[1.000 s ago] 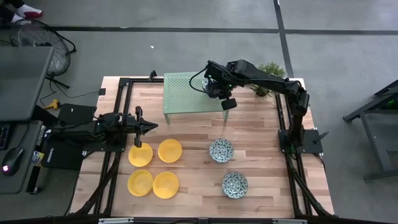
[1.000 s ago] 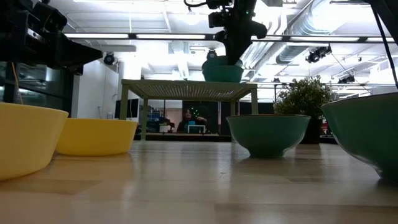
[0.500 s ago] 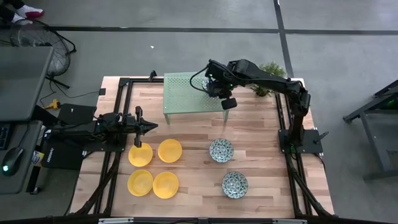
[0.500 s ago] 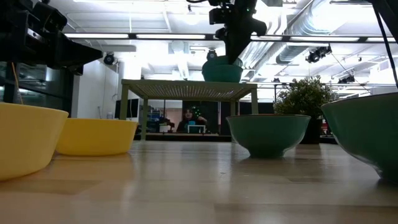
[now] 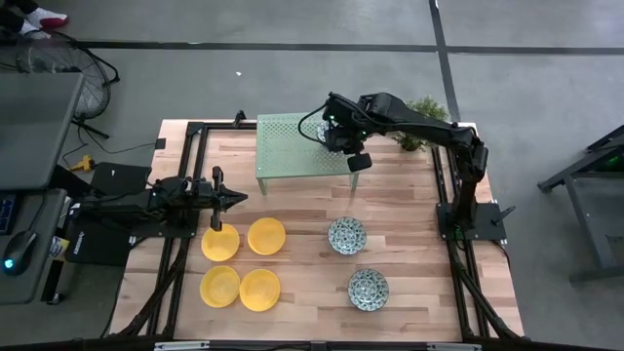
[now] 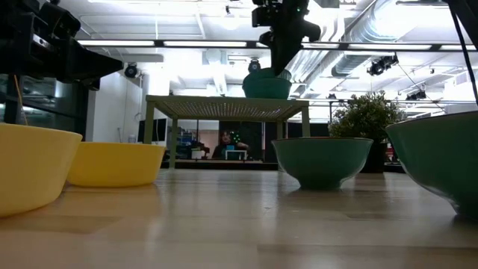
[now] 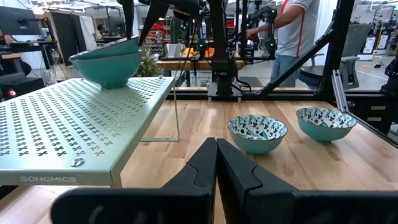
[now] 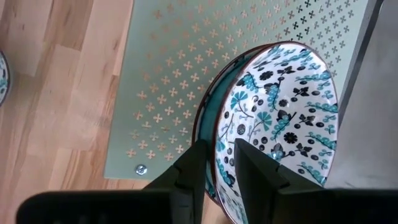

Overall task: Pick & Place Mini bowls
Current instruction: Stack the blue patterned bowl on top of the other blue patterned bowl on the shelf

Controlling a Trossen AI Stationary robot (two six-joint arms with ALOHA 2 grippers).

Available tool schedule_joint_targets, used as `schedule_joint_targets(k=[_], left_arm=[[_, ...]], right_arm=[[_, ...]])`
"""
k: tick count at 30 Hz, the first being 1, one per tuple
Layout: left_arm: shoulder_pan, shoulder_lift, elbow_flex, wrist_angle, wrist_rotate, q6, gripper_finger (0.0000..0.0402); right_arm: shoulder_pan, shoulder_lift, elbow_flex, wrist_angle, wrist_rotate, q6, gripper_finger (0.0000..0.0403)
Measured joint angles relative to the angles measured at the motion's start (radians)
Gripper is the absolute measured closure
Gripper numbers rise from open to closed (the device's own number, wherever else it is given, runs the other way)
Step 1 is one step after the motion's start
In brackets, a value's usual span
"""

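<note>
- Yellow mini bowls, four: all on the table [image 5: 409,185] in a two-by-two group on the left arm's side. Farther pair: one [image 5: 220,243] partly under the left gripper, one [image 5: 266,235] beside it. Nearer pair: one [image 5: 219,286] and one [image 5: 259,289], almost touching.
- Patterned mini bowls on the table, two: one [image 5: 346,235] and one [image 5: 368,288], set apart from each other on the right arm's side, both upright, blue-grey and white inside, teal outside.
- Patterned mini bowls on the rack, apparently two nested: the stack [image 8: 273,118] stands near a corner of the pale green perforated rack [image 5: 283,146]; the left wrist view shows a doubled rim [image 7: 107,61], so two bowls seem stacked, though the count is not certain.
- Right gripper [image 8: 217,165]: over the rack, fingers set either side of the stack's rim, one inside the bowl, one outside; narrow gap between them, rim between. Whether they press on the rim cannot be told.
- Left gripper [image 5: 229,198]: well above the table beside the yellow group, fingers closed together, holding nothing.
- Potted plant [image 5: 421,112], one: at the table's far edge, beyond the right arm.
- Person [image 7: 295,31], one: standing in the room behind the table.
</note>
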State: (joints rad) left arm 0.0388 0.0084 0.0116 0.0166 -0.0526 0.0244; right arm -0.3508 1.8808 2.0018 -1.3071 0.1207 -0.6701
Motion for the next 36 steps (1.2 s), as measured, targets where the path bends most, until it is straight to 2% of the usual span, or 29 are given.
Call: schedule_joint_targets(k=[5, 19, 29, 36], left_arm=[[0.000, 0.000, 0.000, 0.000, 0.000, 0.000, 0.0395], [0.000, 0.000, 0.000, 0.000, 0.000, 0.000, 0.0395], [0.000, 0.000, 0.000, 0.000, 0.000, 0.000, 0.0395], [0.000, 0.000, 0.000, 0.000, 0.000, 0.000, 0.0395]], right_arm=[[0.000, -0.005, 0.000, -0.008, -0.008, 0.000, 0.0337], [0.002, -0.005, 0.000, -0.023, -0.061, 0.000, 0.0397], [0.004, -0.003, -0.002, -0.023, -0.075, 0.004, 0.0399], [0.004, -0.003, -0.051, 0.023, -0.065, 0.013, 0.0397]])
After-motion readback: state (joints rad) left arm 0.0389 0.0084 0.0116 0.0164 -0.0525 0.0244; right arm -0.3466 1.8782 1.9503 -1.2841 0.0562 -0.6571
